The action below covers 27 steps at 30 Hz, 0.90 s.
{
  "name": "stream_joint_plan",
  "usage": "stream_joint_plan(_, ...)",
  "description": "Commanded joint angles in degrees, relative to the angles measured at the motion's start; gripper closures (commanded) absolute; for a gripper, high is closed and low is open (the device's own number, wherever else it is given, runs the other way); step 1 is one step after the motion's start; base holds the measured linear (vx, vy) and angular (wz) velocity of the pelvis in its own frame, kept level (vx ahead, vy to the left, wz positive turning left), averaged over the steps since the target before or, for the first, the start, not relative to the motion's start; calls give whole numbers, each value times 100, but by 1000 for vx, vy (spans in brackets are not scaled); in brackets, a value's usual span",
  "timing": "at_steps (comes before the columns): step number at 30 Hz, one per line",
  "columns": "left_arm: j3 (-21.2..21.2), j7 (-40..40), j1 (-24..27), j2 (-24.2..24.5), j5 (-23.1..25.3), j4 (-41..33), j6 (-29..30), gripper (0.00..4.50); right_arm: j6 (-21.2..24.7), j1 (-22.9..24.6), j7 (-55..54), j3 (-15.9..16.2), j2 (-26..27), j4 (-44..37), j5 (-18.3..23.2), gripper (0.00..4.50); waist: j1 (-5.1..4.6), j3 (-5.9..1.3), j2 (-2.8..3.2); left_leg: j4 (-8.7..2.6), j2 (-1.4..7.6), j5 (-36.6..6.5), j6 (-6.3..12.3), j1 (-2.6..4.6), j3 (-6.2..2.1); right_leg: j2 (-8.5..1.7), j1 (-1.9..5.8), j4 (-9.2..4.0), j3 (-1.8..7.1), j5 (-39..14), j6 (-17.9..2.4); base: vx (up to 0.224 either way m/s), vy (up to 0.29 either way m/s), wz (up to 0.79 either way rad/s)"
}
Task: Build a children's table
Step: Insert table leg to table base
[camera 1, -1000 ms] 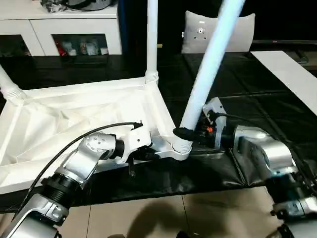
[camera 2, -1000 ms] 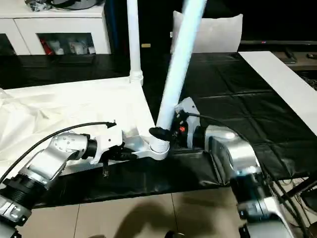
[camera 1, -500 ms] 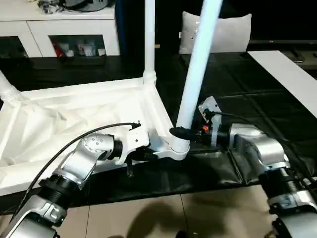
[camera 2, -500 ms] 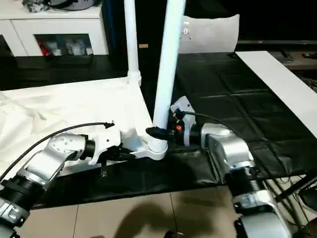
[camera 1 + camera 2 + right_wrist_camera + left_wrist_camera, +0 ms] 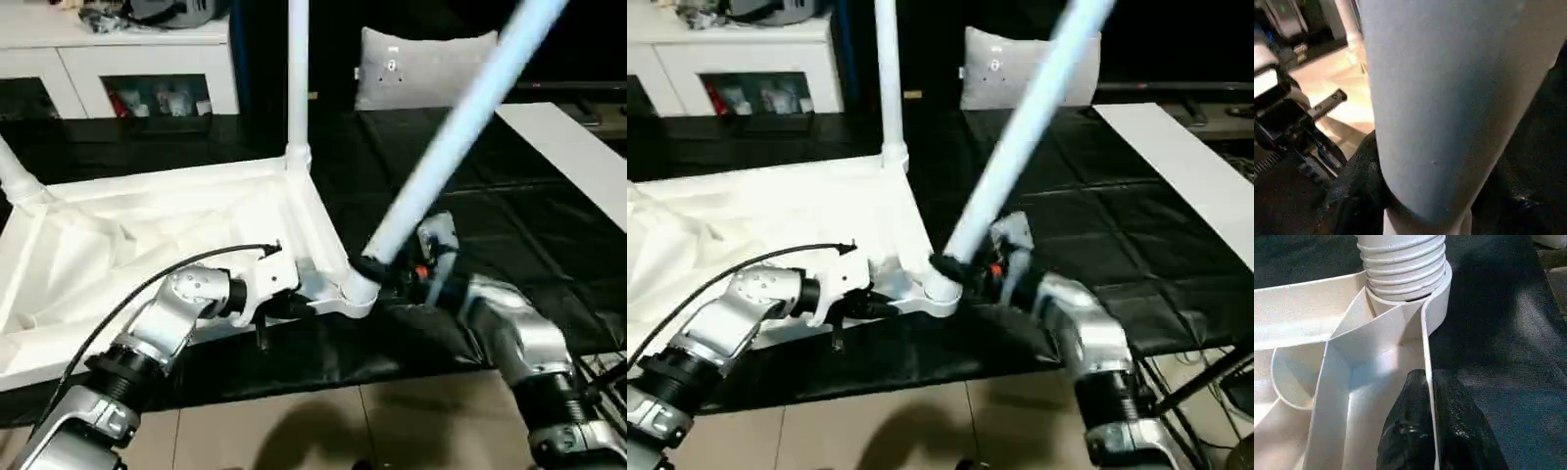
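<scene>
A: Seating this leg (image 5: 446,147)? It leans far-right, foot in the tabletop (image 5: 108,245)'s near-right socket (image 5: 355,290).

B: Yes. The right gripper (image 5: 377,269) clasps its base; stand it upright, then push. The left gripper (image 5: 1422,431) pinches the rim beside the socket, steadying it.

The leg (image 5: 453,147) clamped in the right gripper (image 5: 377,270) has swung over: a second ago it leaned a little to the right, half a second ago it stood nearly upright, and now it tilts steeply to the right, its foot at the near corner socket (image 5: 353,292) of the upturned children's table (image 5: 147,235). The right forearm (image 5: 509,338) has dropped nearer and lower.
</scene>
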Motion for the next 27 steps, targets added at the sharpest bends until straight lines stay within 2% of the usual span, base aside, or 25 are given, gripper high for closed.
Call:
stream_joint_plan(1,97,-22,-94,-64,-128,-102,-264,450,-2,159,-199,166,-271,255,-598,262,-104,-286,9,-445,73,-2336,237,32,43,-324,285,-542,108,-3645,444,0,0,0)
stream_joint_plan(2,78,-41,-94,-50,-107,-96,-286,450,-30,134,-172,290,-325,267,-725,262,-114,-277,36,-498,125,-2483,226,-1,9,-329,320,-491,137,-3539,403,0,0,0)
stream_joint_plan(3,74,-46,-94,-46,-103,-95,-291,450,-31,125,-163,322,-337,271,-753,262,-120,-256,27,-519,140,-2596,209,-10,-5,-316,321,-480,138,-3561,411,0,0,0)
stream_joint_plan(4,53,-75,-96,-26,-89,-84,-315,450,-22,56,-84,497,-397,315,-886,262,-136,-231,41,-516,137,-2819,179,52,-2,-316,288,-514,130,-3712,419,0,0,0)
stream_joint_plan(5,30,-108,-108,-6,-62,-72,-334,450,-21,20,-27,607,-425,338,-969,262,-158,-226,27,-493,112,-2870,165,82,2,-319,271,-541,108,-3800,432,0,0,0)
stream_joint_plan(6,16,-129,-118,8,-44,-63,-347,450,-25,-2,28,686,-444,350,-1026,262,-204,-225,30,-454,61,-2873,142,95,0,-332,288,-586,47,-3969,489,0,0,0)
stream_joint_plan(8,16,-129,-118,8,-44,-63,-347,450,-25,-2,28,686,-444,350,-1026,262,-224,-227,27,-443,63,-2861,144,113,-2,-335,275,-608,34,-4001,520,0,0,0)
stream_joint_plan(9,21,-164,-156,16,-26,-23,-370,450,-38,-41,165,835,-474,366,-1095,262,-229,-224,23,-440,60,-2863,142,121,-3,-338,269,-612,28,-4008,521,0,0,0)
stream_joint_plan(10,22,-171,-166,18,-23,-14,-375,450,-39,-49,198,866,-482,369,-1107,262,-252,-212,23,-447,55,-2884,141,90,-17,-333,288,-603,19,-4017,539,0,0,0)
stream_joint_plan(12,34,-192,-240,24,-3,56,-397,450,-1,-75,336,989,-518,369,-1127,262,-252,-214,27,-467,74,-2910,147,78,-28,-337,296,-573,50,-3977,523,0,0,0)
stream_joint_plan(13,39,-196,-291,30,12,110,-416,450,37,-72,372,1017,-525,357,-1109,262,-253,-190,-11,-473,70,-2912,158,70,-30,-344,281,-574,61,-4022,519,0,0,0)
stream_joint_plan(15,41,-195,-313,32,19,130,-423,450,59,-61,377,1018,-526,343,-1093,262,-277,-161,-13,-455,38,-2911,145,95,-22,-352,251,-625,28,-4165,542,0,0,0)
stream_joint_plan(18,60,-216,-378,50,21,203,-451,450,74,-33,387,1040,-528,315,-1080,262,-294,-148,-10,-481,56,-2993,137,65,-47,-344,274,-612,30,-4182,576,0,0,0)
stream_joint_plan(19,62,-218,-384,53,21,210,-454,450,73,-29,386,1043,-528,311,-1080,262,-306,-123,9,-531,90,-3145,127,36,-77,-348,294,-567,71,-4126,535,0,0,0)
stream_joint_plan(20,75,-238,-457,76,36,326,-517,450,21,-22,358,1045,-494,333,-1083,262,-294,-60,95,-568,94,-3252,121,35,-96,-351,277,-546,97,-4087,490,0,0,0)
stream_joint_plan(21,86,-256,-518,98,48,430,-576,450,-30,-20,316,1039,-457,362,-1095,262,-315,-48,94,-579,83,-3330,118,36,-99,-352,265,-547,122,-4083,436,0,0,0)
stream_joint_plan(22,91,-269,-574,113,62,525,-618,450,-49,-32,284,1026,-424,399,-1094,262,-331,-52,53,-561,60,-3310,117,49,-94,-360,256,-563,109,-4124,411,0,0,0)
stream_joint_plan(23,102,-276,-639,125,75,612,-642,450,-53,-51,253,1006,-389,426,-1084,262,-330,-28,70,-558,42,-3290,122,51,-93,-356,247,-579,99,-4161,416,0,0,0)
stream_joint_plan(24,109,-278,-675,131,81,655,-649,450,-47,-64,239,994,-373,439,-1074,262,-338,-16,57,-549,33,-3281,129,63,-86,-346,232,-613,77,-4227,438,0,0,0)
stream_joint_plan(25,134,-285,-707,131,72,683,-615,450,-15,-80,229,978,-346,444,-1053,262,-365,-6,78,-539,37,-3221,125,47,-98,-356,273,-619,29,-4242,484,0,0,0)
stream_joint_plan(26,151,-290,-723,131,64,695,-588,450,7,-88,223,968,-329,444,-1039,262,-376,8,77,-565,64,-3275,127,30,-112,-350,288,-609,32,-4226,492,0,0,0)
stream_joint_plan(27,177,-276,-704,128,43,663,-509,450,50,-83,165,952,-291,427,-1030,262,-386,25,66,-622,122,-3416,129,-19,-150,-337,327,-537,74,-4153,491,0,0,0)
